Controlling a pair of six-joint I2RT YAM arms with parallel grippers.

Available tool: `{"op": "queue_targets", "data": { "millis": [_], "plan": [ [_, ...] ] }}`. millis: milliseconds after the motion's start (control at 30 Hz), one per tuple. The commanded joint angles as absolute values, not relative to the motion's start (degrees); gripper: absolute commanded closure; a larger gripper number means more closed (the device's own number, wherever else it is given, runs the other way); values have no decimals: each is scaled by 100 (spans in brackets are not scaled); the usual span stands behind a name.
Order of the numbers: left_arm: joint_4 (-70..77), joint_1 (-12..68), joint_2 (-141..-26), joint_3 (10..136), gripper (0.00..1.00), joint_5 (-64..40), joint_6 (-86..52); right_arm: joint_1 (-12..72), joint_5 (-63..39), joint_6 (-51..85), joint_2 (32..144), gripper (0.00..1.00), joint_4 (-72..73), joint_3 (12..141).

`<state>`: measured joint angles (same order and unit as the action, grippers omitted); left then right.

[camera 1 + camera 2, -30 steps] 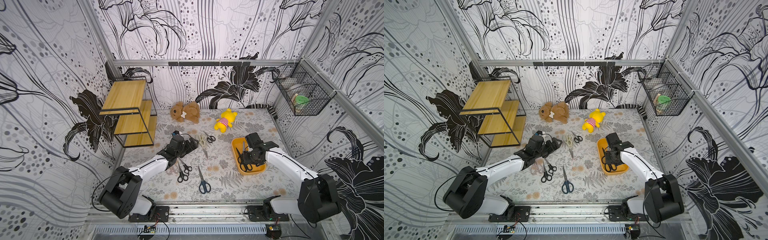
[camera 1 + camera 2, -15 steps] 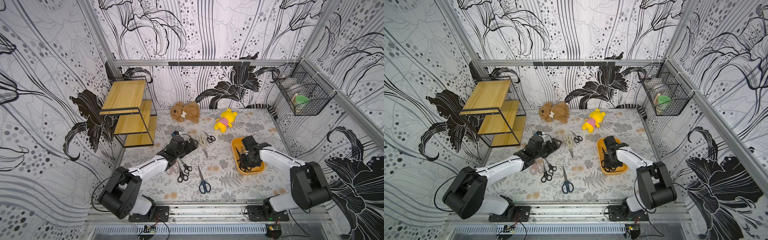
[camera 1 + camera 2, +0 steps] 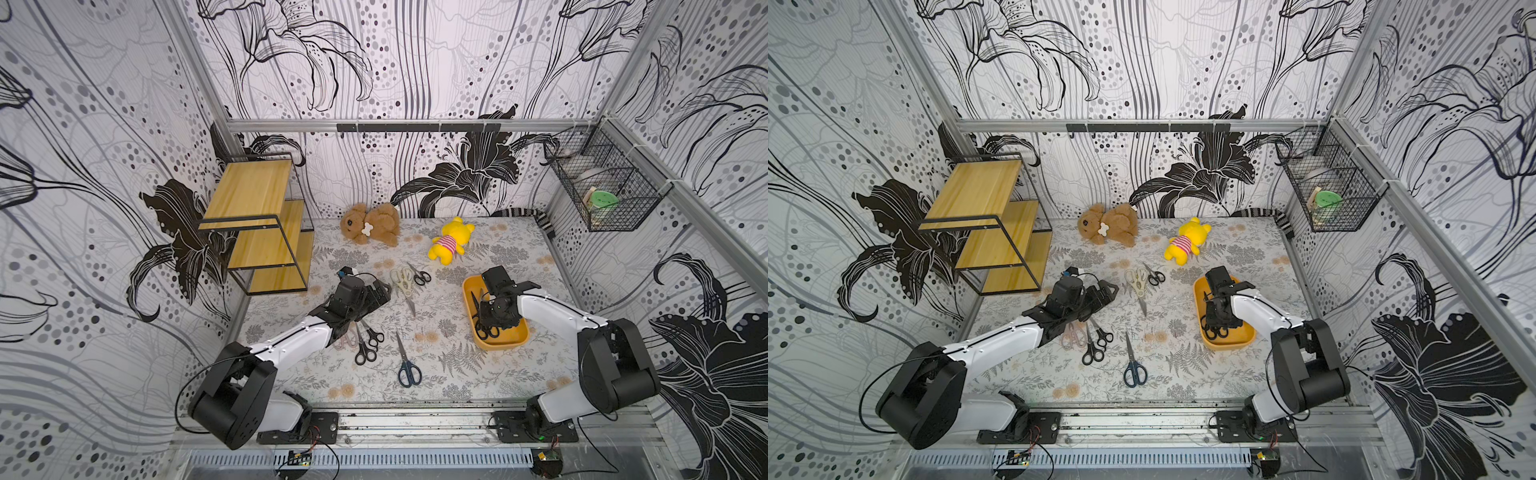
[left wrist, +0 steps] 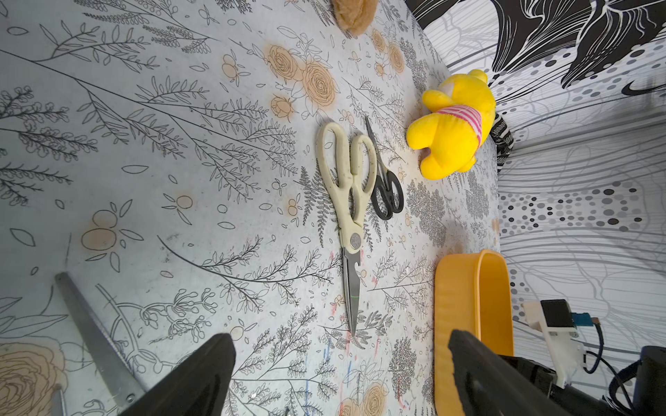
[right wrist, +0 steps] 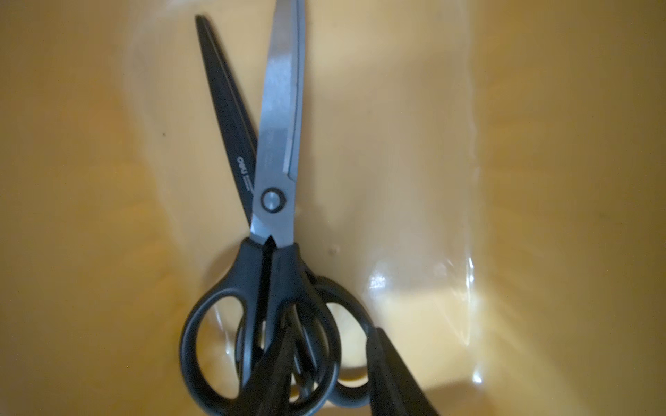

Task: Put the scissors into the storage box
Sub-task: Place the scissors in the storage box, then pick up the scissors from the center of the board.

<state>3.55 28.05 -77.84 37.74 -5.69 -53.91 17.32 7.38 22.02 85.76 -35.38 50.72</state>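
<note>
**Right gripper low in the storage box, two pairs lying under it**

My right gripper [image 5: 331, 327] is down inside the storage box [image 3: 509, 340]. Its fingers stand partly apart above the handle rings of two black-handled scissors. A steel-bladed pair [image 5: 277, 201] lies across a black-bladed pair [image 5: 223, 108], and both rest on the box floor. One finger covers part of the rings, so I cannot tell if it touches them, but nothing looks clamped. In both top views my wrist hides most of the box inside.

My left gripper [image 4: 338, 335] is wide open and holds nothing. The cream kitchen shears [image 4: 347, 194] lie on the table [image 3: 449, 374] ahead of it. A small black pair [image 4: 387, 194] lies just beside their handles.

Near my left forearm lie a long black pair [image 3: 362, 351] and a shorter black pair [image 3: 374, 332], and their blade tips go under my wrist. The pale pink pair [image 3: 1073, 338] is faint and partly under the arm. The dark blue pair [image 3: 408, 368] lies alone, fully visible.

A steel scissors blade is cut off by the edge of the left wrist view, and I cannot tell which pair it belongs to.
</note>
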Motion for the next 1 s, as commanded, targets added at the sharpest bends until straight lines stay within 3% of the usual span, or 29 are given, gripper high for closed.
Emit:
{"op": "queue_targets", "data": {
  "millis": [0,200,433,967],
  "plan": [
    [393,2815,-7658,3703,3,-389,-5361,1723,884,2289,8266,61,-3903,5394],
    [432,2790,-7698,3707,3,-345,-5535,1909,689,2388,7765,60,-4166,5670],
    [337,2649,-7623,3683,3,-387,-5591,2933,707,2759,7640,59,-4123,5915],
    [-210,1754,-6878,3105,3,-333,-5502,5722,1110,2717,9395,58,-3410,6930]
  ]
}}
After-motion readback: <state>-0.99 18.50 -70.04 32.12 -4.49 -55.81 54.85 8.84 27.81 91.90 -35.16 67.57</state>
